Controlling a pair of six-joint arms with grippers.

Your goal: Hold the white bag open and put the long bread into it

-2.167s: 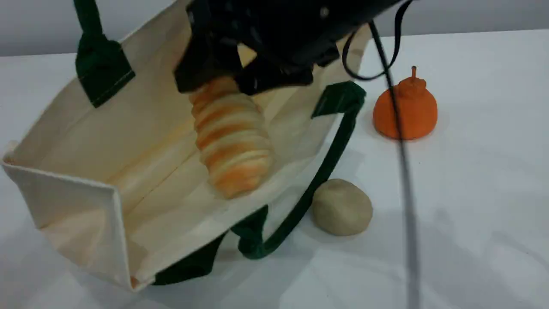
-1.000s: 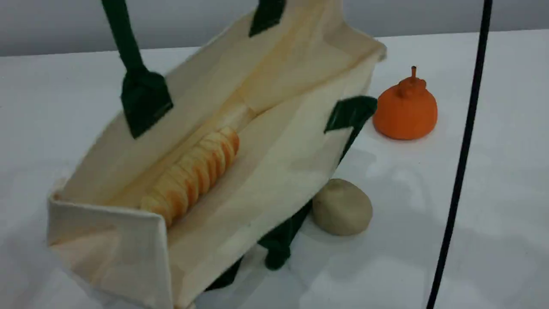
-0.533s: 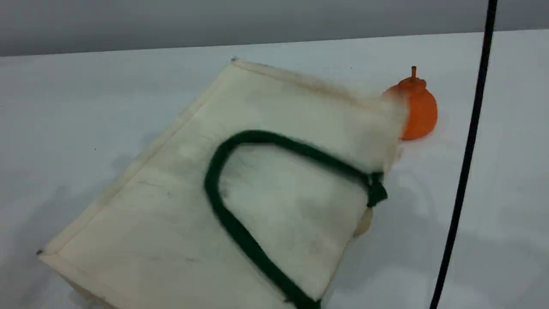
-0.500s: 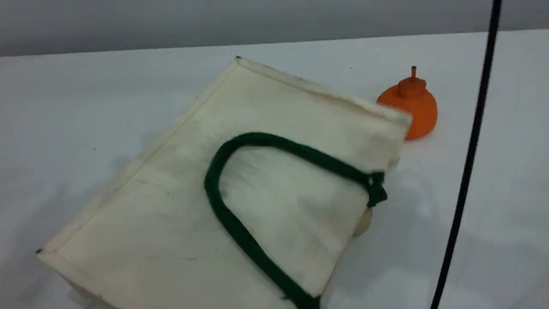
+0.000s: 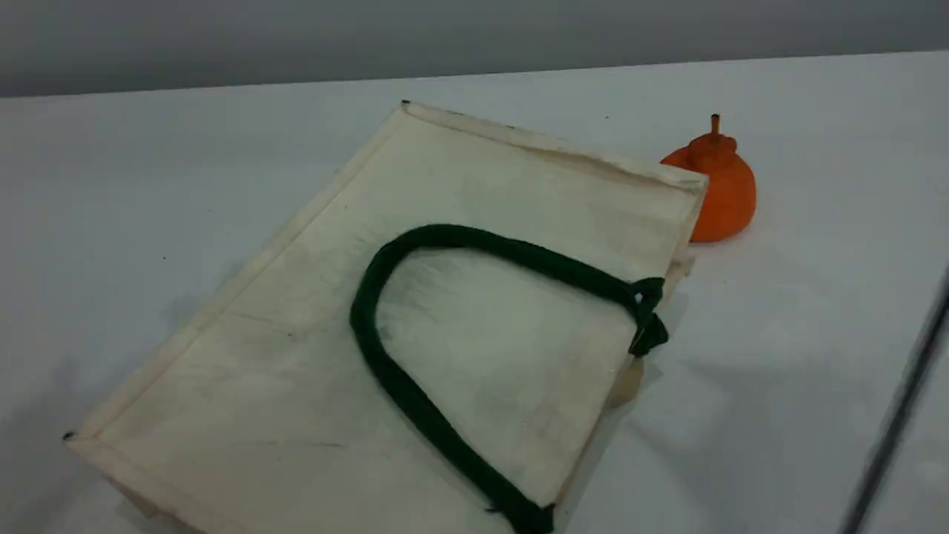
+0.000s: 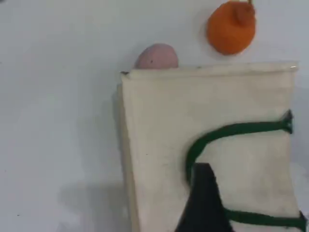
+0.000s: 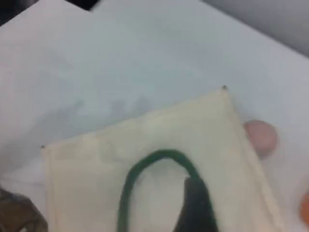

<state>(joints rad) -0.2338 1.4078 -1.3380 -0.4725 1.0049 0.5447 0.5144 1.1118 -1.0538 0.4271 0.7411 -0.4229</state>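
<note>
The white bag (image 5: 296,415) lies flat on its side on the table, its dark green handle (image 5: 363,311) resting in a loop on top of the fabric. The long bread is hidden; no view shows it. Neither gripper appears in the scene view. In the left wrist view, my left gripper (image 6: 205,193) hangs above the bag (image 6: 159,125) near the handle (image 6: 227,131), one dark fingertip showing and nothing held. The right wrist view shows my right gripper (image 7: 195,203) over the bag (image 7: 96,169) too, empty.
An orange pumpkin-shaped thing (image 5: 723,196) with a stem stands just past the bag's far right corner. A round beige bun (image 5: 626,382) peeks out from under the bag's right edge. A blurred dark cable (image 5: 897,415) crosses the lower right.
The bag still lies flat with its handle on top. The cable has swung toward the lower right.
</note>
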